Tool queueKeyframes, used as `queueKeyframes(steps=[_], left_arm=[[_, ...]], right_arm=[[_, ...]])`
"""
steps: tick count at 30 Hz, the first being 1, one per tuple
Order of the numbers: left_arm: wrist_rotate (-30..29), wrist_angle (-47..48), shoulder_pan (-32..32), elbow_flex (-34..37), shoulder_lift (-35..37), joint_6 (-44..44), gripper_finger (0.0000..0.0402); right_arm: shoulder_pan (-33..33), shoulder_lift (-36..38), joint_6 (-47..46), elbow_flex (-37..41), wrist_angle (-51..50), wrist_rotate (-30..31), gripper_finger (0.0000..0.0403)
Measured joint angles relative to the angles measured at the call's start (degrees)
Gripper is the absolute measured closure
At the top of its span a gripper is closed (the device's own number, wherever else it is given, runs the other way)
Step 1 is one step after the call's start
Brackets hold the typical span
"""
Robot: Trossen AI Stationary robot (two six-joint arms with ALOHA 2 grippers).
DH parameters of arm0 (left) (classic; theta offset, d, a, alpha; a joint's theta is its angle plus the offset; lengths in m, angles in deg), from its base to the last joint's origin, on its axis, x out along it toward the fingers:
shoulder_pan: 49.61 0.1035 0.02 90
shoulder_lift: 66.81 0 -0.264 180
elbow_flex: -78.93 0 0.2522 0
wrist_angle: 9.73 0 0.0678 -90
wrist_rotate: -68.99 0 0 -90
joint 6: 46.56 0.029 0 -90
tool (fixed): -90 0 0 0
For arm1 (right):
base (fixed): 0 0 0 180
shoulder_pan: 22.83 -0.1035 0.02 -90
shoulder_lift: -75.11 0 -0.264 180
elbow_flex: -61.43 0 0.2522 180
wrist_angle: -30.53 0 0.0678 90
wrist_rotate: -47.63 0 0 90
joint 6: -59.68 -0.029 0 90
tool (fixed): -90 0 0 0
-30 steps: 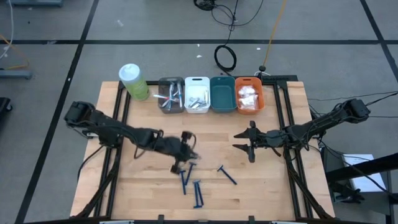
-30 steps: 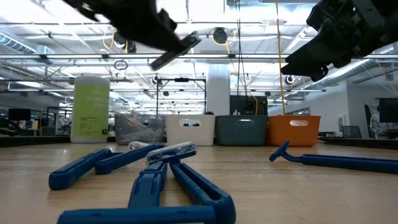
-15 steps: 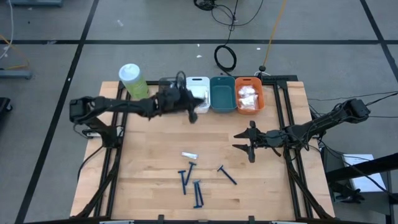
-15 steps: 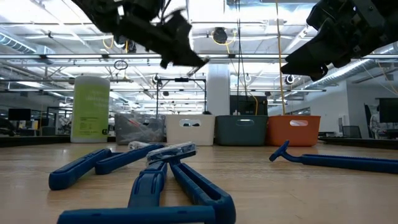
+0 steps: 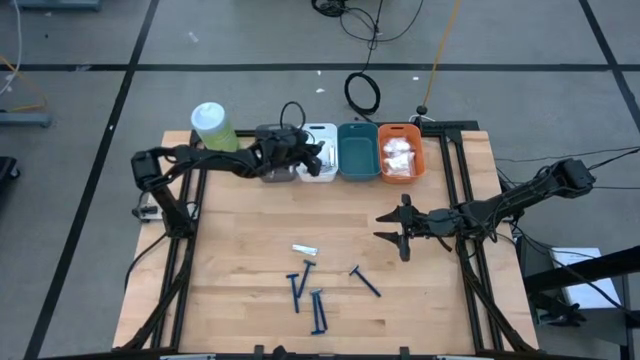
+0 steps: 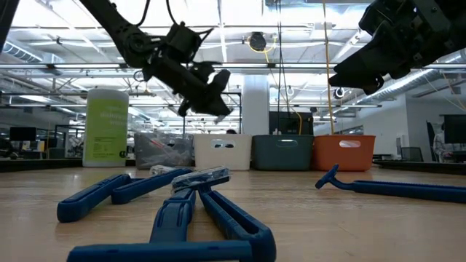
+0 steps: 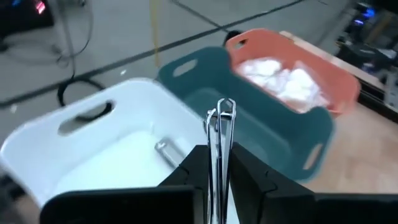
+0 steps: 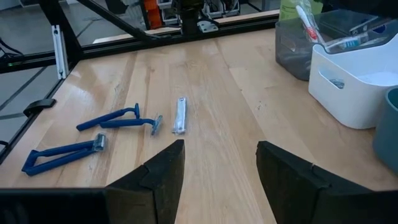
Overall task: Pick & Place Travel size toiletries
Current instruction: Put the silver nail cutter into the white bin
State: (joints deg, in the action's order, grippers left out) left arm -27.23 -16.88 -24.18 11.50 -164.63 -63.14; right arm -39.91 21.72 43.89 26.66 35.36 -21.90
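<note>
Your table (image 5: 240, 260) is pale planked wood with a light sheen. Razors (image 6: 182, 211): smooth blue plastic, slightly glossy. White bin (image 7: 93, 155) and teal bin (image 7: 273, 124): smooth moulded plastic. The left gripper (image 7: 219, 158) grips a thin bright metal clip (image 7: 222, 134). Gripper fingers (image 8: 161, 174): matt black.

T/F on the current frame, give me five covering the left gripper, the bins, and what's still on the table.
1. The left gripper is over the white bin, holding a thin silvery item. True.
2. The teal bin is full of razors. False: it looks empty.
3. White pouches lie in the orange bin. True.
4. The right gripper is shut on a blue razor. False: its fingers are apart and hold nothing, above the table.
5. No blue razors remain on the table. False: five blue razors lie there, beside a small pale stick.
</note>
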Motion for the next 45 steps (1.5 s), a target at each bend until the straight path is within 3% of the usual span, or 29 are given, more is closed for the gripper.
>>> queueKeyframes(steps=[6,16,18,25,29,35,40,45], left_arm=[[-2.4,0.1,0.2,0.0,-0.6,-4.1,0.033],[-2.0,0.0,0.1,0.0,-0.6,-1.4,0.0194],[1.0,0.1,-0.2,0.0,-0.6,0.8,0.0175],[20.4,1.2,-6.4,0.0,3.2,6.1,0.0147],[24.9,7.2,-14.0,-0.1,6.3,10.8,0.0147],[19.7,24.9,-25.2,-0.1,8.2,20.5,0.0146],[9.6,35.5,-31.7,-0.1,7.4,17.7,0.0146],[1.5,38.8,-34.8,-0.1,7.1,14.4,0.0146]], right_arm=[[0.0,0.0,0.0,0.0,0.0,0.0,0.0216],[0.0,0.0,0.2,0.0,0.0,0.0,0.0216],[0.0,0.0,0.2,0.0,0.0,0.0,0.0216],[0.0,0.0,0.2,0.0,0.0,0.0,0.0216],[0.0,0.0,0.2,0.0,0.0,0.0,0.0216],[0.0,0.0,0.2,0.0,0.0,0.0,0.0216],[0.0,0.0,0.2,0.0,0.0,0.0,0.0216],[0.0,0.0,0.1,0.0,0.0,0.0,0.0216]])
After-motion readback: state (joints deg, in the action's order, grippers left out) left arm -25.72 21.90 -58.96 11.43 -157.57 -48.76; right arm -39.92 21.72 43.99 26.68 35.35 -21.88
